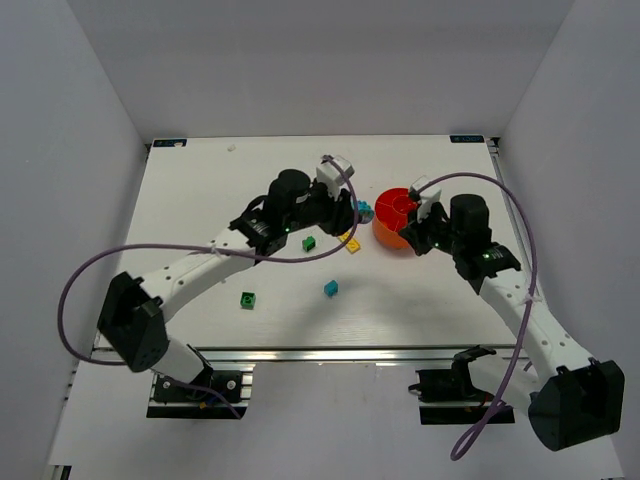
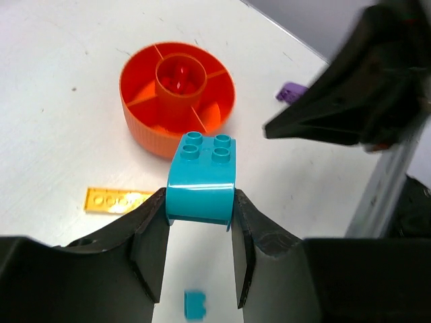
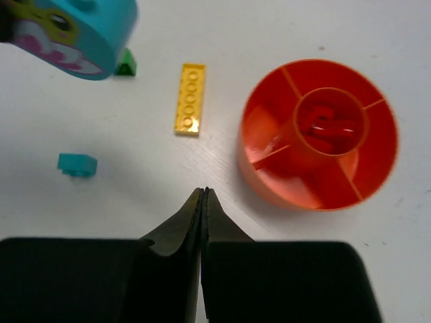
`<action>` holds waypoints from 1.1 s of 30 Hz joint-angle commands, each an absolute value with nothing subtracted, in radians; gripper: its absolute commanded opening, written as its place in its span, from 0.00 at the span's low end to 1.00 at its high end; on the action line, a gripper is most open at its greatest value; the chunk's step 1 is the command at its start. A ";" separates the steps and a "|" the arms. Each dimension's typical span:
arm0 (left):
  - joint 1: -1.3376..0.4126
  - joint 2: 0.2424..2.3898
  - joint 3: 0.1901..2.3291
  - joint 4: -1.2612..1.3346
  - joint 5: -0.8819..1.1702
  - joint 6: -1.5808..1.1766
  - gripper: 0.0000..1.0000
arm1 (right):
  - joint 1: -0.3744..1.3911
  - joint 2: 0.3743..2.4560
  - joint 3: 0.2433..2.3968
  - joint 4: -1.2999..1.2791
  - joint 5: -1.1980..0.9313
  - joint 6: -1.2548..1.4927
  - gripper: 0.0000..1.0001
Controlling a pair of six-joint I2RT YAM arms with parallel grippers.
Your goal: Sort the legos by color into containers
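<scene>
My left gripper is shut on a large teal brick, held above the table just short of the orange-red bowl. That same brick, with a painted face, shows at the top left of the right wrist view. The bowl's centre cup holds red bricks; its outer compartments look empty. My right gripper is shut on nothing, hovering beside the bowl's front-right rim. From above, the left gripper is left of the bowl and the right gripper is at its front right.
A yellow plate lies left of the bowl. A small teal brick and two green bricks lie on the table towards the front. A purple brick lies right of the bowl, near the right arm.
</scene>
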State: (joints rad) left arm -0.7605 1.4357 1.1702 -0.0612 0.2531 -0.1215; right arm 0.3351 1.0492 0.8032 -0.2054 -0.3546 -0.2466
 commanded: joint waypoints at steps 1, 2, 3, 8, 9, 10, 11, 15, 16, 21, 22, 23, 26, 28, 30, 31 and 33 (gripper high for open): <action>-0.756 1.552 1.287 -0.069 0.204 -0.156 0.00 | 0.286 0.977 0.805 -0.115 -0.285 -0.167 0.00; -0.756 1.586 1.358 -0.075 0.201 -0.158 0.00 | 0.275 0.967 0.807 -0.115 -0.281 -0.161 0.00; -0.756 1.620 1.396 -0.084 0.192 -0.166 0.00 | 0.250 0.947 0.808 -0.115 -0.276 -0.153 0.00; -0.756 1.854 1.658 -0.149 0.173 -0.163 0.00 | 0.206 0.893 0.818 -0.124 -0.262 -0.138 0.00; -0.756 1.885 1.693 -0.159 0.167 -0.157 0.00 | 0.193 0.884 0.818 -0.124 -0.264 -0.138 0.00; -0.756 1.914 1.721 -0.172 0.169 -0.149 0.00 | 0.186 0.877 0.816 -0.123 -0.267 -0.138 0.00; -0.756 1.940 1.750 -0.176 0.167 -0.143 0.00 | 0.181 0.873 0.813 -0.123 -0.268 -0.138 0.00; -0.756 2.061 1.871 -0.181 0.166 -0.115 0.01 | 0.157 0.856 0.810 -0.126 -0.296 -0.138 0.00; -0.756 2.078 1.888 -0.184 0.164 -0.114 0.02 | 0.155 0.853 0.810 -0.127 -0.304 -0.138 0.00; -0.756 2.144 1.948 -0.180 0.130 -0.110 0.03 | 0.143 0.853 0.810 -0.144 -0.344 -0.141 0.00; -0.756 2.158 1.959 -0.173 0.127 -0.112 0.03 | 0.140 0.851 0.810 -0.144 -0.353 -0.141 0.00; -0.756 2.166 1.965 -0.175 0.121 -0.110 0.03 | 0.134 0.851 0.808 -0.144 -0.356 -0.143 0.00; -0.756 2.183 1.977 -0.179 0.101 -0.110 0.03 | 0.129 0.854 0.808 -0.147 -0.367 -0.146 0.00; -0.756 2.189 1.979 -0.181 0.100 -0.106 0.05 | 0.126 0.856 0.807 -0.150 -0.379 -0.144 0.00; -0.756 2.195 1.985 -0.195 0.103 -0.091 0.06 | 0.121 0.859 0.808 -0.150 -0.383 -0.144 0.00; -0.756 2.198 1.990 -0.202 0.109 -0.086 0.07 | 0.123 0.859 0.810 -0.152 -0.387 -0.144 0.00; -0.756 2.209 1.999 -0.215 0.109 -0.080 0.07 | 0.115 0.864 0.807 -0.150 -0.390 -0.143 0.00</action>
State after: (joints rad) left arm -0.7605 2.2070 1.9499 -0.1970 0.1158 -0.1024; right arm 0.1249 0.8684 0.8021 -0.1635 -0.3668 -0.1513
